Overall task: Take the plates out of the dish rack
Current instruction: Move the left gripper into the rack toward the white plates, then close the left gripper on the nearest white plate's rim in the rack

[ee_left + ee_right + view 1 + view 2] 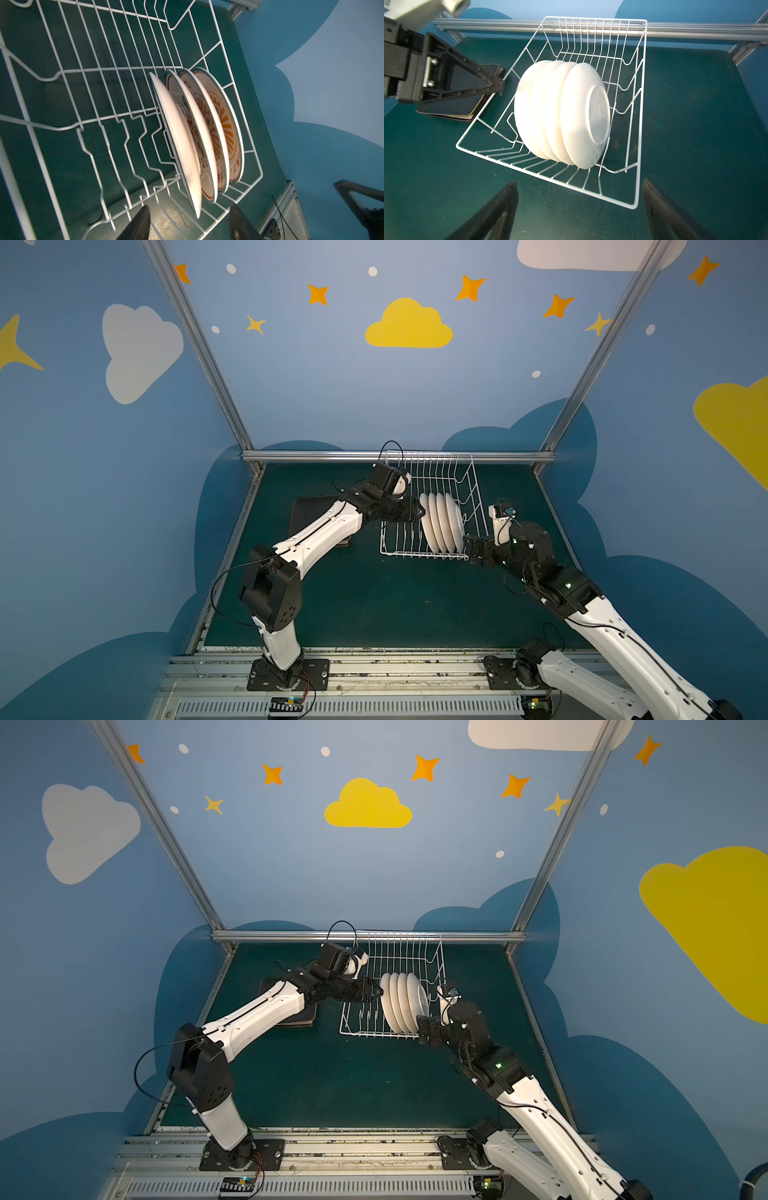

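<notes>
Left wrist view has the left tool (189, 207) partly open with nothing in it, its two fingers standing either side of the rim of the nearest round plate (180, 145), with no contact that I can see. Four round white plates (441, 526) stand on edge, close-packed, toward the right end of the dish rack (635, 205). A stack of square black-backed plates (446, 111) lies on the counter (374, 605) just beside the rack's left side. I judge the square ones done and the round ones barely begun: the step in hand is the grasp on the outermost plate. The next move calls for the jaws to close on that one rim alone, then a lift straight up until the plate clears the prongs and the rack's top wire, and only then a swing left toward the stack. The gap to the second plate looks thin, so the far finger has little room, while the rack's bare slots on the left give the near finger plenty. The right tool (468, 548) hangs wide open and empty just outside the rack's near right corner. The rear rail (332, 456) sits close behind the rack, while the front of the counter lies bare
</notes>
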Robot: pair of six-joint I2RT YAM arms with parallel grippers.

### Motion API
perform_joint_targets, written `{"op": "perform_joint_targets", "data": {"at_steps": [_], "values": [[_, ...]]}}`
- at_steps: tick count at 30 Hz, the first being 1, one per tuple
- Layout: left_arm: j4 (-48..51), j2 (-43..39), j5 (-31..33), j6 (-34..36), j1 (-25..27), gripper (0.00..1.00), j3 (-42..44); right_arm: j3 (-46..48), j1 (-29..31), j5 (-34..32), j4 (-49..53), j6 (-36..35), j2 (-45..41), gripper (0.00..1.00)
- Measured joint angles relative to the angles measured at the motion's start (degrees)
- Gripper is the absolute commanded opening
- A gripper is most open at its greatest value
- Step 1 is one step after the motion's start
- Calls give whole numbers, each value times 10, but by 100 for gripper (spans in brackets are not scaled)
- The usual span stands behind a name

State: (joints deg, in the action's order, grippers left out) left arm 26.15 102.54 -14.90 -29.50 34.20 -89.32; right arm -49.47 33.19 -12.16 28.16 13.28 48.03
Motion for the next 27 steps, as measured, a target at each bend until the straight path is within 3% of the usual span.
{"op": "perform_joint_targets", "data": {"at_steps": [10, 27], "values": [[21, 53, 7, 10, 2, 45, -39, 2, -5, 19, -7, -1, 1, 93], [5, 91, 12, 4, 18, 37, -51, 3, -9, 31, -24, -2, 9, 93]]}}
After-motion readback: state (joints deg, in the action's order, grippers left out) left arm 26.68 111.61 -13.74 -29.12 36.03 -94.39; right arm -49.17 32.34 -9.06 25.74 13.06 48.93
